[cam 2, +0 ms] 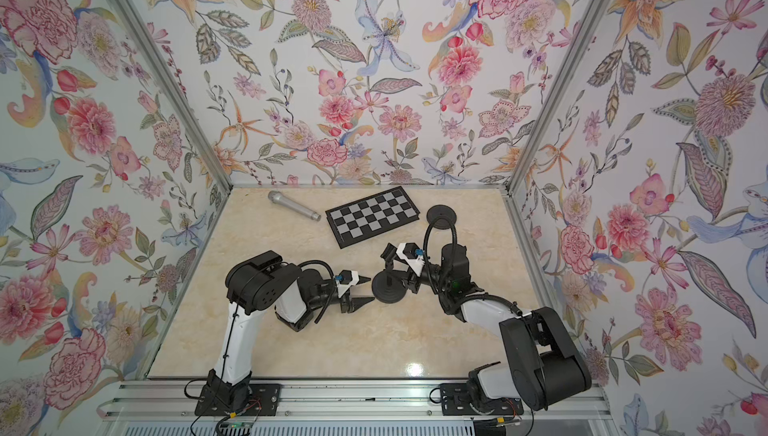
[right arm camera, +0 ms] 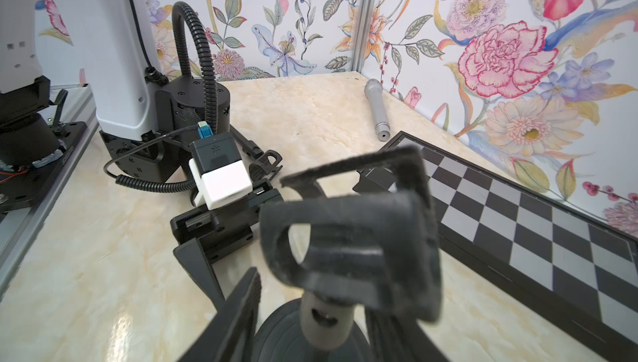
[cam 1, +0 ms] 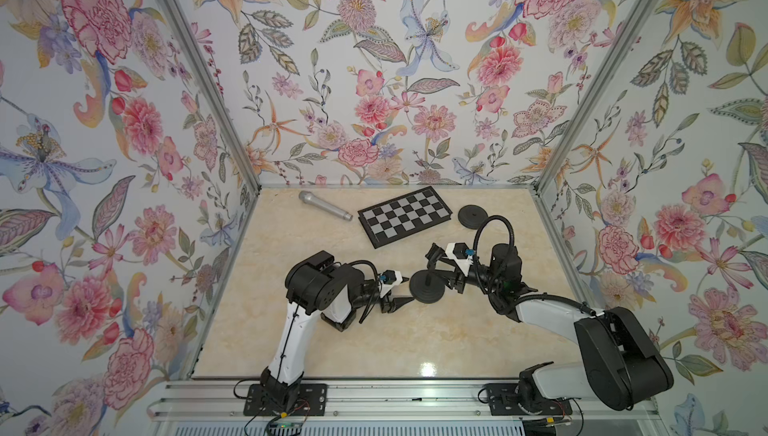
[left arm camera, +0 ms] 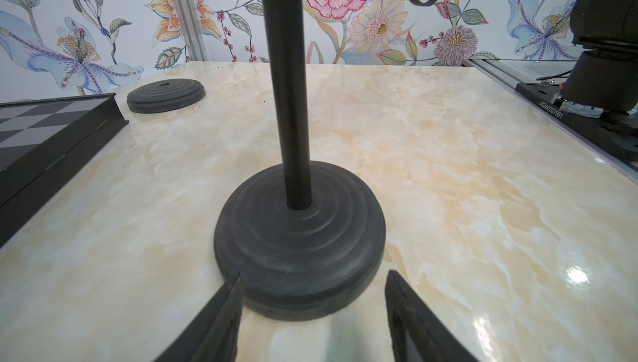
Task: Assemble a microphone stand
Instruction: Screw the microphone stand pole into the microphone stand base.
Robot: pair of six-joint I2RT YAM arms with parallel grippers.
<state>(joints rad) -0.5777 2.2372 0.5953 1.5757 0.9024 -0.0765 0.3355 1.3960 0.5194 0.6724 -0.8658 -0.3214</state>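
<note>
A black stand stands upright mid-table: round ribbed base (cam 1: 428, 290) (left arm camera: 299, 239), pole (left arm camera: 290, 101) (right arm camera: 324, 322), and a clip (cam 1: 434, 253) (right arm camera: 355, 232) on top. My left gripper (cam 1: 409, 289) (cam 2: 372, 289) (left arm camera: 314, 273) is open at table level, its fingertips (left arm camera: 238, 275) astride the base's near edge. My right gripper (cam 1: 436, 274) (cam 2: 397, 274) (right arm camera: 317, 291) is open around the pole below the clip, with a gap at the finger that shows; the clip hides the other. A silver microphone (cam 1: 324, 205) (cam 2: 293, 205) (right arm camera: 376, 112) lies at the back left.
A checkered board (cam 1: 405, 217) (cam 2: 372, 217) (left arm camera: 51, 125) (right arm camera: 518, 222) lies at the back centre. A second black disc base (cam 1: 473, 216) (cam 2: 441, 216) (left arm camera: 165, 95) sits to its right. Floral walls enclose the table on three sides.
</note>
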